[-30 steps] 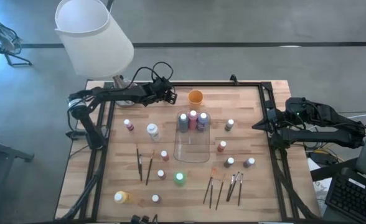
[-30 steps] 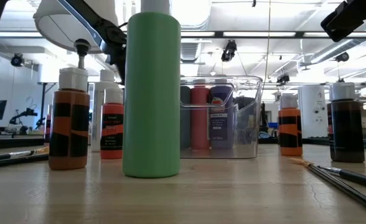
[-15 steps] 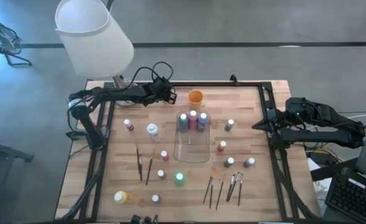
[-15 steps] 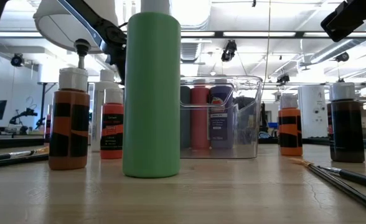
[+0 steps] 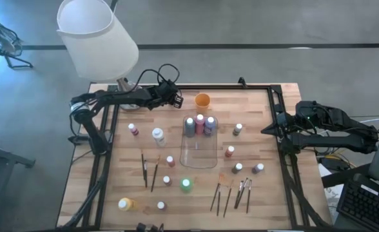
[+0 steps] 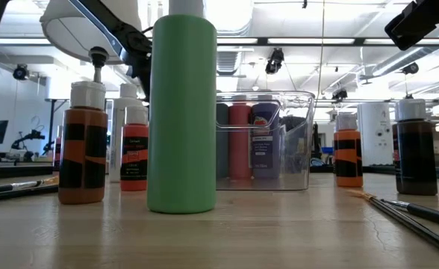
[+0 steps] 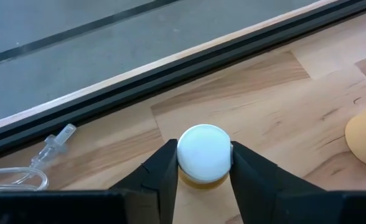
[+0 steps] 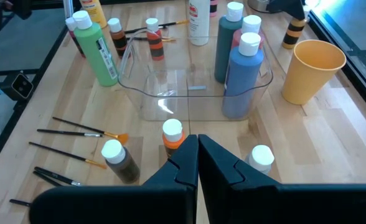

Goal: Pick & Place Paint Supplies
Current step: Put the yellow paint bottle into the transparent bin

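My left gripper (image 5: 174, 96) is at the table's far left, beside the orange cup (image 5: 202, 100), shut on a small paint bottle with a white cap and yellowish body (image 7: 203, 180). A clear tray (image 5: 199, 154) at mid-table holds three bottles (image 5: 199, 122) at its far end. Other paint bottles stand loose around it, among them a green one (image 5: 186, 185) and a yellow one (image 5: 126, 204). Paintbrushes lie at the near right (image 5: 231, 193) and left of the tray (image 5: 149, 171). My right gripper (image 8: 197, 146) is shut at the table's right edge, holding nothing. My left gripper pinches the bottle's white cap (image 7: 203, 149) between its two fingers (image 7: 164, 167), one on each side. The fingers slant down at it from the table's left. The bottle is upright; its lower part shows below the fingers, and its base is on the table.
A white lamp shade (image 5: 96, 38) overhangs the far left corner, with cables (image 5: 157, 74) beside my left arm. A black frame (image 5: 276, 109) runs along the table's edges. Bare wood lies between the cup and the far right corner.
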